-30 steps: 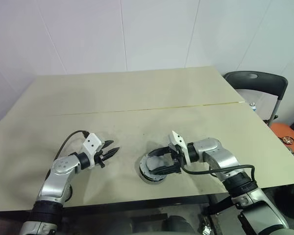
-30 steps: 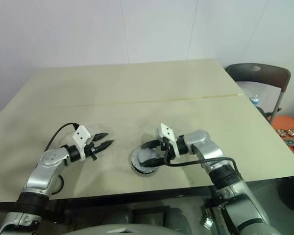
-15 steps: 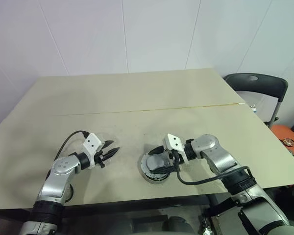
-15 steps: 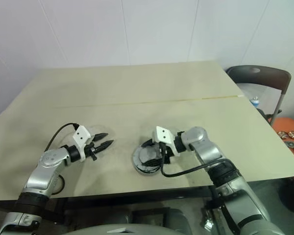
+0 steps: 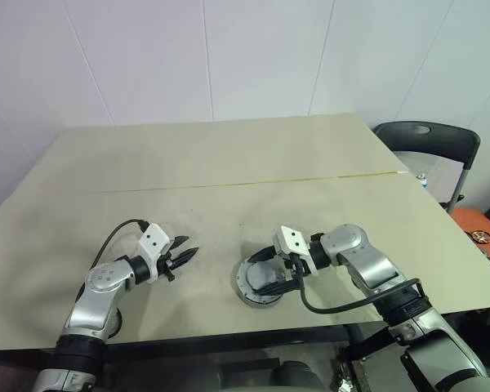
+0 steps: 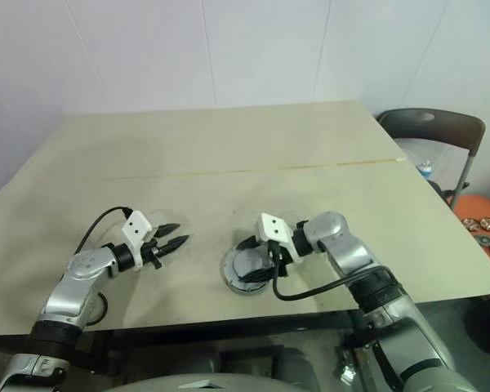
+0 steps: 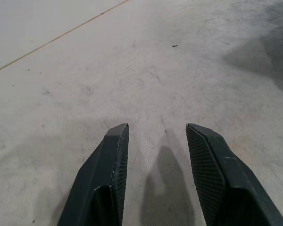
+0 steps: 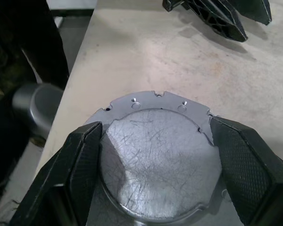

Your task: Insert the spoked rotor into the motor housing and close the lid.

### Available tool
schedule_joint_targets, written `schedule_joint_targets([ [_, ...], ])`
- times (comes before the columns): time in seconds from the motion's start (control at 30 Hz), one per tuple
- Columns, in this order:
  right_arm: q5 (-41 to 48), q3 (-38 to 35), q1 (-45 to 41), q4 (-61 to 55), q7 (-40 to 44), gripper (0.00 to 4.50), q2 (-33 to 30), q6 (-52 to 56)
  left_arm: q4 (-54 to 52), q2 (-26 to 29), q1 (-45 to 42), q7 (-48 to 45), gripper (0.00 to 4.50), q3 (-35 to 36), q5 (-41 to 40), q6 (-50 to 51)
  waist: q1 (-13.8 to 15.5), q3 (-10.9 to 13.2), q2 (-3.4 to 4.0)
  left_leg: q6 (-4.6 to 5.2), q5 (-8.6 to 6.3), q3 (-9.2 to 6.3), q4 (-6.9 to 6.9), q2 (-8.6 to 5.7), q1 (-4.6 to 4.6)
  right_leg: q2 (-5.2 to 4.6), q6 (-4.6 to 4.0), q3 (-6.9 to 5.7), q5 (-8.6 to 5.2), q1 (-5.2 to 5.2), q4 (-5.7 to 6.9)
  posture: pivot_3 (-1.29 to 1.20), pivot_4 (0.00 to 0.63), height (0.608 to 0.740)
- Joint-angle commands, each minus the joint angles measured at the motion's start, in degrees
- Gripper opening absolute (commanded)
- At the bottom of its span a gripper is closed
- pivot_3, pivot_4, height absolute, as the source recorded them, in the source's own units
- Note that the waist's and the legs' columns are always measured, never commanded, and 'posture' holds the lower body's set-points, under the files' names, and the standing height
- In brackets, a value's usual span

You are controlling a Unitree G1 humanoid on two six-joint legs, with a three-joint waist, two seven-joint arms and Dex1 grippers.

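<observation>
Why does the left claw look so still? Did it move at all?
No. The left claw sits in the same spot, open and empty, just as far from the yellow seam line on the table as before.

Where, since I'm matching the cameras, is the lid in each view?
Left eye view: the lid lies near the table's front edge, centre.
Right eye view: the lid, same spot.
Right wrist view: middle, between the right gripper's fingers.
Left wrist view: the table instead.
Shared landmark: the left gripper.
</observation>
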Motion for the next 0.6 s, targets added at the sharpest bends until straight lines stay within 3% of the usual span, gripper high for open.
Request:
schedule_joint_targets([
  [0.03,-3.69,1.12,-0.80,1.84,-1.41,3.25,-0.95,-1.82,-0.87,0.76,-0.68,0.30,2.05,0.76,0.26,-0.87,0.00,0.00,0.00,0.00,0.00,0.00,0.00,0.00,0.05,0.00,0.00,0.00,0.00,0.05,0.00,0.00,0.000,0.740],
  [0.4,1.36,0.20,-0.28,-1.18,3.58,3.25,-1.92,3.48,-0.95,0.68,-0.40,0.38,2.05,0.55,0.34,-0.96,0.13,0.00,-0.01,0.02,-0.01,-0.01,0.00,0.01,0.21,0.00,0.01,-0.01,-0.01,0.24,-0.07,0.00,0.000,0.740],
  [0.6,-2.66,2.31,-0.36,0.06,2.14,3.25,-2.84,1.24,-1.08,0.84,-0.26,0.54,2.05,0.65,0.34,-0.96,0.15,0.00,-0.01,0.03,-0.02,-0.01,-0.09,0.00,0.18,-0.02,0.00,-0.01,-0.01,0.19,-0.11,0.00,0.000,0.740],
])
